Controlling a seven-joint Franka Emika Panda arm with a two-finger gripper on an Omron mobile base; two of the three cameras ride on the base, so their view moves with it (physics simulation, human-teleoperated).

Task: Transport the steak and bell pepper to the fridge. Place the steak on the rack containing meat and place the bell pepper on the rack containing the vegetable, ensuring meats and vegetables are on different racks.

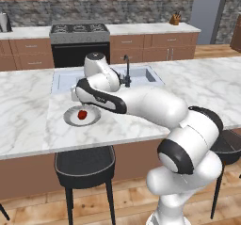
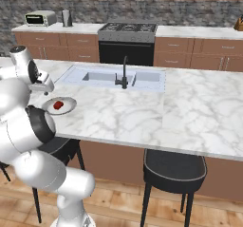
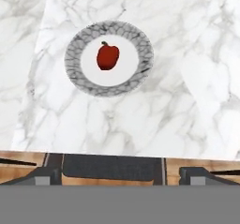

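Red on marble: the bell pepper [image 3: 108, 56] sits alone in the middle of a grey-rimmed plate [image 3: 77, 40], near the front edge of the island counter [image 1: 28, 125] — same spot seen from the left base view [image 1: 82, 114].
Gripper: above the plate, jaws spread wide, nothing between them. In the hand view I get just the two fingertips [image 3: 44, 177] low in the picture; from the left base view the forearm covers most of the hand.
Risk, grasp: pepper is round and glossy — I'd expect it to roll or squirt out if the jaws close off-centre, or to skid off the plate.
Risk, plate: a descent too deep would likely hit the rim and shove the plate toward the counter edge, with a stool [image 1: 84, 165] right below.
Risk, sorting: wrong rack is possible later; I can't check the racks from here.
Hidden: the steak — I can't locate it in these views.
Hard to tell: pepper's stem direction, and the gripper's height above the plate.
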